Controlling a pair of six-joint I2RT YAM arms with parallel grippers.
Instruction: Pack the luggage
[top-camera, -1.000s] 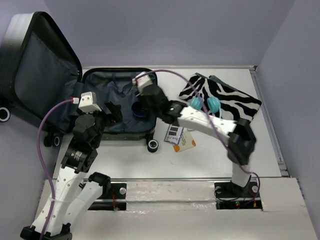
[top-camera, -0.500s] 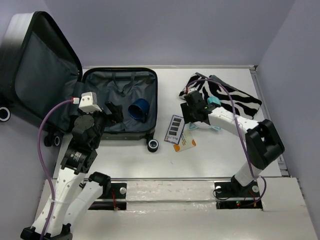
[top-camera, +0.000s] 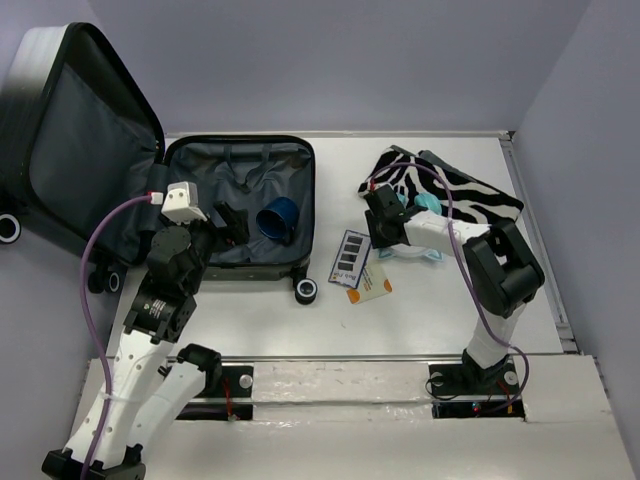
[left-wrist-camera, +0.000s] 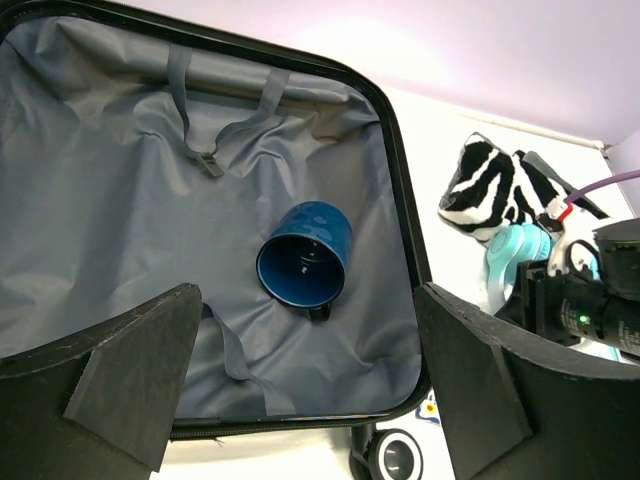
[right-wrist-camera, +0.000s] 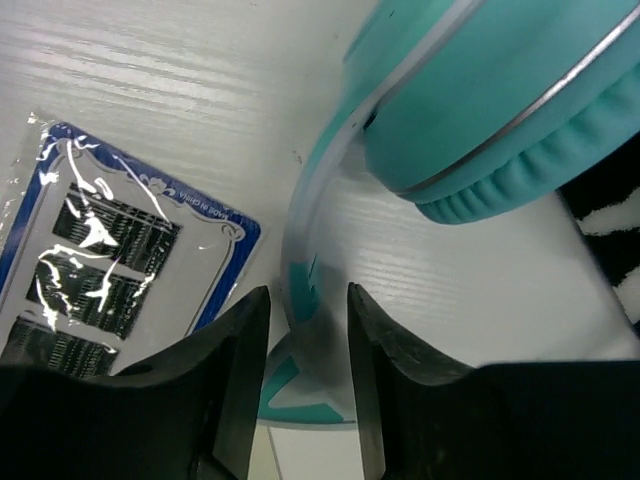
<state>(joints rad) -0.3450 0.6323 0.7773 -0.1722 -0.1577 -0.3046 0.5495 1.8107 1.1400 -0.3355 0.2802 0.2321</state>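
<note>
on the near part of the white table (top-camera: 440, 320) lie a blue-bordered card packet (right-wrist-camera: 100, 260) in clear wrap and an orange-and-white tag (top-camera: 372, 287), just beside each other. the packet lies close to the luggage's front wheel (top-camera: 307, 291).

just past them, the right gripper (right-wrist-camera: 307, 293) is down at the table over the teal headphones (right-wrist-camera: 470, 110). its two fingers are drawn close and straddle the thin headband (right-wrist-camera: 320, 190), one on each side. whether the pads actually press on the band cannot be told (a sliver of gap seems to show on both sides). one ear cup sits just beyond the fingertips.

to the left, the left gripper (left-wrist-camera: 308, 300) hangs over the near edge of the luggage (top-camera: 235, 175). its fingers are spread wide with nothing between them.

the luggage lies open on the left half of the table, its lower shell flat and showing grey lining with loose straps. a blue mug (left-wrist-camera: 305, 255) lies on its side on that lining, towards the shell's right wall, mouth facing the left wrist camera.

the lid (top-camera: 70, 130) stands raised at the far left, against the wall.

farthest on the right is a zebra-print fabric piece (top-camera: 470, 195), touching the headphones.
</note>
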